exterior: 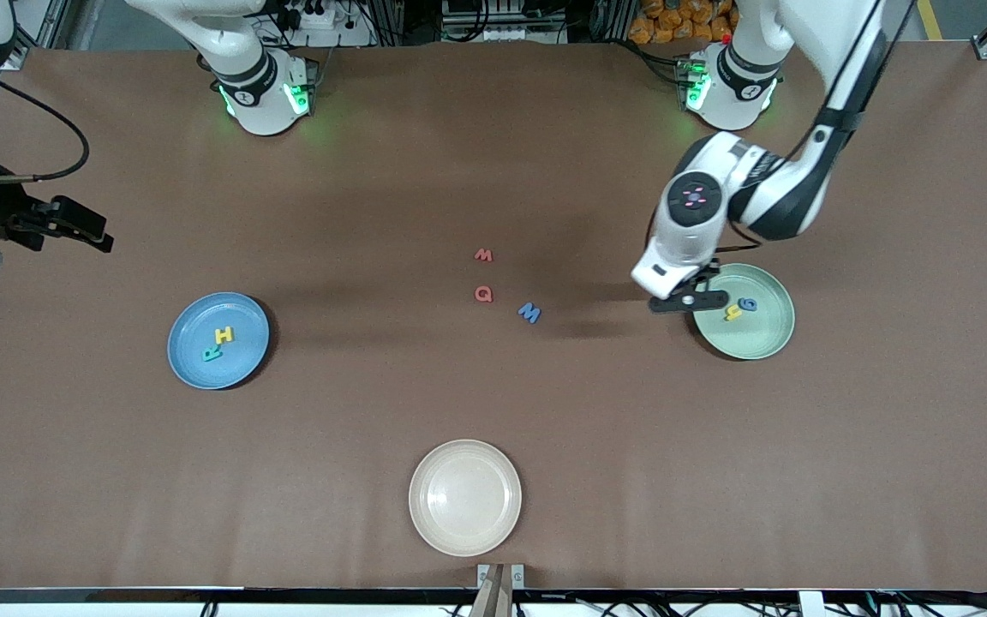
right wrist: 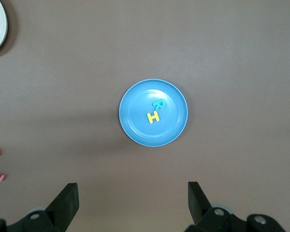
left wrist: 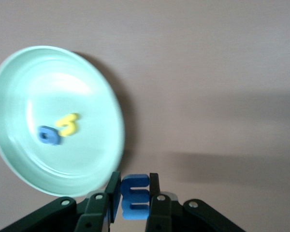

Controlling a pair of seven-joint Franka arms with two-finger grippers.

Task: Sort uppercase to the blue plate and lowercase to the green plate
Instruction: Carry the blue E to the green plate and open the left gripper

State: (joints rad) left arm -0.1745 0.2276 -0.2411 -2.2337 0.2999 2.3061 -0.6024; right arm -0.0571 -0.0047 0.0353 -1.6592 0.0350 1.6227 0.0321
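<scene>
Cream plate [exterior: 464,497] nearest camera, empty. Left gripper [left wrist: 135,200] jaws clamp blue m [left wrist: 135,195] beside green plate [exterior: 768,338] rim holding blue letter, yellow letter. Right gripper [right wrist: 133,205] jaws wide, above blue plate [right wrist: 135,125].

Matt brown table cover [exterior: 373,411], glossy plastic green plate [left wrist: 19,87] & blue plate [right wrist: 135,130], matt foam letters.

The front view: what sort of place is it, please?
Probably a robot lab bench: two arm bases fixed along a brown-covered table, cables and power strips at its edge, and foam letters with a blue plate set out for sorting.
</scene>
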